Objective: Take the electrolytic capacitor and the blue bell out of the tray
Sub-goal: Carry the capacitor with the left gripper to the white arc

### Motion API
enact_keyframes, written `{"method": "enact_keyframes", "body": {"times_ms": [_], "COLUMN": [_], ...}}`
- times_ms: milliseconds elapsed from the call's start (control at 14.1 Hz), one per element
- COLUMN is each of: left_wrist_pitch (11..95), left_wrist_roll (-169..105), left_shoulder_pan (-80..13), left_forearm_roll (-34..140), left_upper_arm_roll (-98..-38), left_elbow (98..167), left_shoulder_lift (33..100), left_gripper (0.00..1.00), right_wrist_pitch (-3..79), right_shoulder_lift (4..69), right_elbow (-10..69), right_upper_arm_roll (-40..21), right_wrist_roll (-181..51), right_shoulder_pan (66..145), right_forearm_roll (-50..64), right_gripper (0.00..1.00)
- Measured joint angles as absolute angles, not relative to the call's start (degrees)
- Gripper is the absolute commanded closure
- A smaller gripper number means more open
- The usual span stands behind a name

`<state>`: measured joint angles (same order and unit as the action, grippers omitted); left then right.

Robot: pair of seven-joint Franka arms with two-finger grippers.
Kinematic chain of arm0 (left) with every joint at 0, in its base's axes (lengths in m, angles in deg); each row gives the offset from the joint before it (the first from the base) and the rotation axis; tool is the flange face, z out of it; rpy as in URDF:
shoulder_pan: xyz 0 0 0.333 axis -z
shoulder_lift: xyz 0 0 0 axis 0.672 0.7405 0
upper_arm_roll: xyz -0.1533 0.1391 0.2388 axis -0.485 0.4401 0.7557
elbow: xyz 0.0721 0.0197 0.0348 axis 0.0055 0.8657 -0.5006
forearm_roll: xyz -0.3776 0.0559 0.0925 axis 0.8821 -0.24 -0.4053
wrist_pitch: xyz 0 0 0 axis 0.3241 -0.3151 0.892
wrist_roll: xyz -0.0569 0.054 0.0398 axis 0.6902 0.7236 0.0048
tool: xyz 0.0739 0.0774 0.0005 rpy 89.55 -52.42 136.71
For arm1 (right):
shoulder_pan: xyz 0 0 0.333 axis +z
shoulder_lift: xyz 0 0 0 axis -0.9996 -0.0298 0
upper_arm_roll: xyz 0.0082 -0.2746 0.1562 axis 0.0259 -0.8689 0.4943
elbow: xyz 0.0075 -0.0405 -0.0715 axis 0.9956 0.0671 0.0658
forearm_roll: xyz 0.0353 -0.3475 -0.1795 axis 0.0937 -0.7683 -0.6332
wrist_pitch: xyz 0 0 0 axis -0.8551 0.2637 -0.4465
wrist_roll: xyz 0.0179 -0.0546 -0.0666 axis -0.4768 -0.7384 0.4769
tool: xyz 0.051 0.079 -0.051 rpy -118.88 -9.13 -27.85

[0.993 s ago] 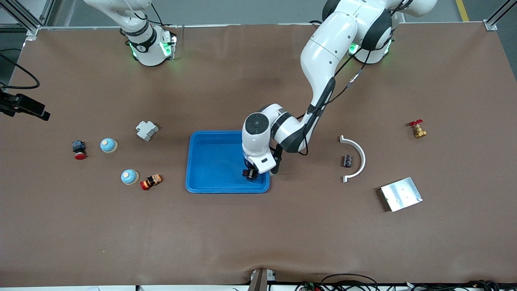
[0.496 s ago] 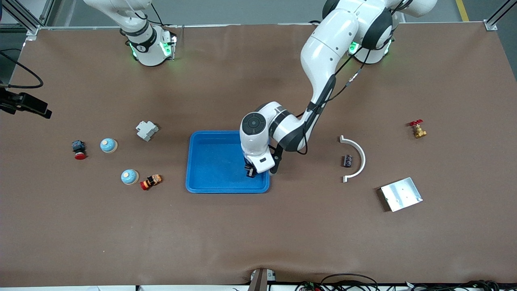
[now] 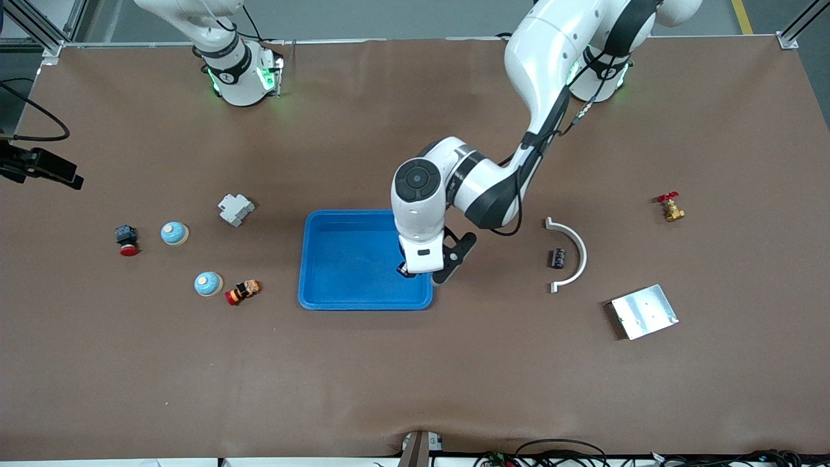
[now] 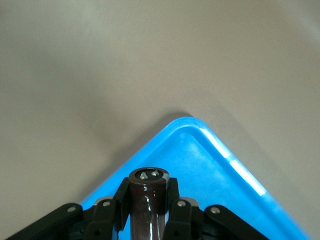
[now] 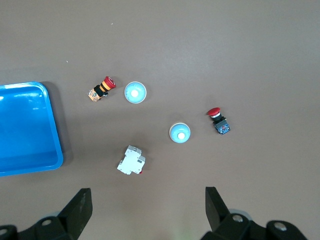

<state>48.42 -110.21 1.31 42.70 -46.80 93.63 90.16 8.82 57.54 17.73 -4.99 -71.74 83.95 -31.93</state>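
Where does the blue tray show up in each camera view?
Front view: blue tray at table centre, under the left pincer.
Left wrist view: one tray corner, past the held capacitor.
Right wrist view: at the picture's edge.
Shared landmark: the tray's rounded corner.

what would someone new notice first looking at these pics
The blue tray at the middle of the table draws the eye first, with the left gripper over its corner, shut on a dark capacitor. Next come the two pale blue bells toward the right arm's end of the table, which the open right gripper waits high above.
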Motion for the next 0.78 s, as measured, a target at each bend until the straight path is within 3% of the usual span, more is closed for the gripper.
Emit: {"method": "enact_keyframes", "body": {"times_ms": [284, 780], "left_wrist_pitch": [45.9, 45.7], "left_wrist_roll": [-93.2, -67.0], "left_shoulder_pan": [-0.8, -8.3], "left_forearm_roll": [42.7, 42.7], "left_upper_arm_roll": [-46.8, -46.6], "left_elbow": [98.5, 113.4], "left_shoulder_lift": [84.5, 72.5], "left_gripper": [1.00, 1.00], "right_wrist_pitch": [9.5, 9.8], "right_shoulder_lift": [57.5, 57.5], "right_elbow": [17.7, 17.3], "right_upper_arm_roll": [-4.8, -4.8], "right_wrist_roll": [-71.5, -71.1], "right_shoulder_pan": [84.0, 84.0], "right_forearm_roll": [-31.9, -31.9], "right_gripper": [0.00, 0.00]}}
